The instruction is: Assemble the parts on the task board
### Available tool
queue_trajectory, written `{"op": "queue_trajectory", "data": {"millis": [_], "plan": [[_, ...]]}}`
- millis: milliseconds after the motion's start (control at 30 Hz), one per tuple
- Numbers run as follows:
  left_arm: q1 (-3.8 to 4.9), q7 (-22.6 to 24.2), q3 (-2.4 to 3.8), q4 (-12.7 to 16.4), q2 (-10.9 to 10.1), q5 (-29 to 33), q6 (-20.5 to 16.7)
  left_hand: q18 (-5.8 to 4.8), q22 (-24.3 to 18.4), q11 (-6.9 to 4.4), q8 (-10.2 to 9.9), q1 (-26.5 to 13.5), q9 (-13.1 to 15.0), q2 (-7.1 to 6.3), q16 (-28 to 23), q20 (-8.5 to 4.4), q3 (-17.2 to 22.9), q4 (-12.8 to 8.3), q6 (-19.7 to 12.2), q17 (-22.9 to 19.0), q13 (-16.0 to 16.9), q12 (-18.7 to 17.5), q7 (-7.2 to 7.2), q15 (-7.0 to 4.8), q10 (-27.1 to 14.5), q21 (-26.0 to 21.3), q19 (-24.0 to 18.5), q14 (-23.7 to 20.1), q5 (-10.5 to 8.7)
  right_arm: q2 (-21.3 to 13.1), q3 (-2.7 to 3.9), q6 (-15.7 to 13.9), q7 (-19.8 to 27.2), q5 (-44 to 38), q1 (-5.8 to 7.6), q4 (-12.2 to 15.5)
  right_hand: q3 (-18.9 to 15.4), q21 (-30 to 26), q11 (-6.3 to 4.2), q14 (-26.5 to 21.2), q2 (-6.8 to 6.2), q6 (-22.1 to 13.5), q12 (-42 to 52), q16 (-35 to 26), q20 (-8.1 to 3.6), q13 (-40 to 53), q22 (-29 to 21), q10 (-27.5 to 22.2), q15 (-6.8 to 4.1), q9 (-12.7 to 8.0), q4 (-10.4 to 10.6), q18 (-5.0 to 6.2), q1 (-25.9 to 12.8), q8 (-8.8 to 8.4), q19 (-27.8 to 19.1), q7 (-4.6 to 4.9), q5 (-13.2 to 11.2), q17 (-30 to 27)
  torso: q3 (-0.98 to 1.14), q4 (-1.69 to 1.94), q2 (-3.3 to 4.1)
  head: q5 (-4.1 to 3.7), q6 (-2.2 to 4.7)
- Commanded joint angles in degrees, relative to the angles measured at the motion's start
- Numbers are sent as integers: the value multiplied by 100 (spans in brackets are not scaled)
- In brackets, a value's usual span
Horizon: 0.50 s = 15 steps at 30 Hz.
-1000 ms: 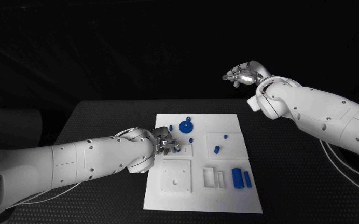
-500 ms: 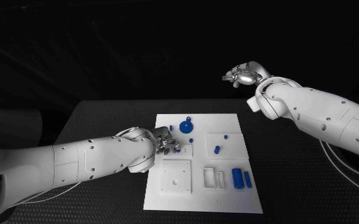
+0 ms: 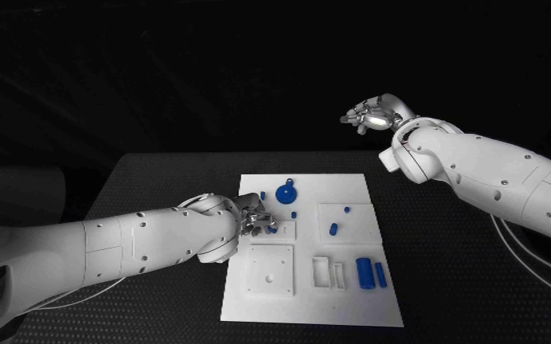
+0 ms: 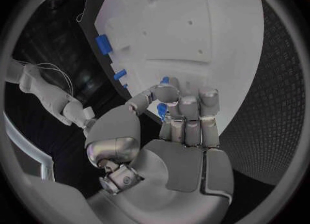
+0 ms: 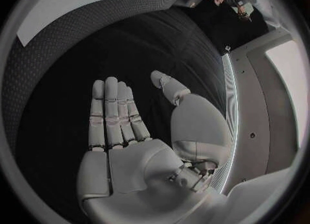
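Left hand (image 3: 255, 220) pinching small blue part (image 4: 162, 110) over task board (image 3: 345, 304), right hand (image 5: 139, 146) spread, raised, empty.

The white task board (image 3: 345, 300) lies flat at table centre. Blue parts: a round piece (image 3: 286, 194) far, two bars (image 3: 369, 272) near right, apparently lying flat.

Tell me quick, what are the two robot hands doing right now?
Left hand: pinches a small blue part over the task board.
Right hand: open, holding nothing, raised off the table.
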Motion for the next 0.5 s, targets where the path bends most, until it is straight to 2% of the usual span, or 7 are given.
{"op": "queue_trajectory", "data": {"millis": [33,167,267,500], "plan": [[-6,20,-3,0,27,-39,108,90,98,-118,24,39,12,-63,32,-676,-10,33,831,-6,1,25,-497,-342,-107,40,24,328,-48,14,-2,86,26,9,0,-1,-31,-41,33,-50,38,-25,37,22,28,-12,9,-20,1,-8,-8,29,-7,36,-26,24,42,-7,0,-1,2,1,-5],[-6,39,-3,-1,37,-85,90,96,101,-119,27,99,17,-138,54,-677,-6,35,842,-8,4,51,-499,-342,-105,52,23,324,-55,16,-4,88,29,17,-1,2,-38,-47,36,-54,44,-25,52,31,35,-38,14,-26,4,-11,3,33,-19,38,-28,25,71,-19,-1,-2,3,4,-1],[-7,48,-3,2,46,-146,85,105,95,-119,23,272,20,-255,72,-677,30,90,845,-23,-5,72,-498,-342,-114,63,29,316,-58,14,-5,92,30,29,-1,12,-43,-49,37,-57,48,-27,61,37,39,-53,17,-30,6,-13,12,37,-28,38,-27,25,85,-26,-3,-2,3,0,-4],[-7,64,-3,21,46,-425,56,111,95,-121,25,525,31,-304,102,-672,35,101,858,-43,-18,102,-502,-343,-121,82,26,315,-11,12,-7,97,31,39,-7,12,-56,-59,39,-65,57,-30,93,56,50,-102,28,-39,9,-19,38,48,-54,40,-28,26,149,-48,-3,0,3,-1,-13]]}}
